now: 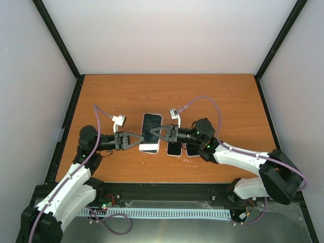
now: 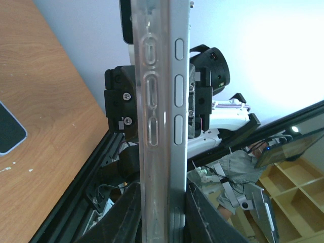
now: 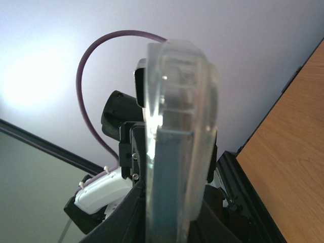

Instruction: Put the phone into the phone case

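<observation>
The phone [image 1: 151,129], dark-screened with a silver edge, lies against the clear phone case at the table's middle. In the left wrist view the phone's silver edge with buttons [image 2: 178,101] and the clear case's side [image 2: 150,101] run side by side between my fingers. In the right wrist view the clear case [image 3: 185,76] wraps over the grey-blue phone edge [image 3: 169,172]. My left gripper [image 1: 143,137] [image 2: 163,202] grips the pair from the left. My right gripper [image 1: 155,132] [image 3: 169,202] grips it from the right. Both are shut on it.
A second dark phone [image 1: 174,148] lies on the wooden table [image 1: 223,101] just right of the held one, under my right arm; it also shows in the left wrist view [image 2: 7,132]. A black frame rail [image 1: 167,190] runs along the near edge.
</observation>
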You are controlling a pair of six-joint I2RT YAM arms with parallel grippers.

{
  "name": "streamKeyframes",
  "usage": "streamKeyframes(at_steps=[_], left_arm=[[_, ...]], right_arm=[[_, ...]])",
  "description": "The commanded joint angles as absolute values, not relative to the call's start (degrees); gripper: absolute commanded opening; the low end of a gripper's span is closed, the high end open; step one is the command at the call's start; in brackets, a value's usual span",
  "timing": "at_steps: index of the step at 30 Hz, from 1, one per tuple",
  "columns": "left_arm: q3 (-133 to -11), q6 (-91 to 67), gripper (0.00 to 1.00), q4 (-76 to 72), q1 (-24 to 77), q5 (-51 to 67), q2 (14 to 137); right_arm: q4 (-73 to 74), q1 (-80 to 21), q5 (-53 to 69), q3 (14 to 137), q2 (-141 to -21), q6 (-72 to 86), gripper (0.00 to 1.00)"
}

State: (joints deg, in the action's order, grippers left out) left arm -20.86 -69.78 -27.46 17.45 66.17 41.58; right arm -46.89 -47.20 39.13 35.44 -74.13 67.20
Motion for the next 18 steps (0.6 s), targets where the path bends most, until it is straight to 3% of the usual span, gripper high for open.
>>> streamKeyframes(at_steps=[1,6,13,18], left_arm=[[-27.60,-59.48,0.20,-13.47,17.40,62.70,42.49],[-30.65,-57.82,0.23,-10.21,17.40,62.03,42.76],[-25.24,-68.95,0.58,-24.90,17.45,63.73,40.50],[-22.35,-72.38,0.62,-30.95,17.40,64.48,40.87]], right_arm=[[-52.57,-46.87,37.88,38.46,-76.12,69.37,0.17],[-55.69,-46.93,37.05,38.54,-77.05,71.80,0.14],[-60.27,-46.92,36.30,37.55,-76.09,74.16,0.13],[-61.95,-46.93,36.40,38.00,-75.59,74.95,0.13]])
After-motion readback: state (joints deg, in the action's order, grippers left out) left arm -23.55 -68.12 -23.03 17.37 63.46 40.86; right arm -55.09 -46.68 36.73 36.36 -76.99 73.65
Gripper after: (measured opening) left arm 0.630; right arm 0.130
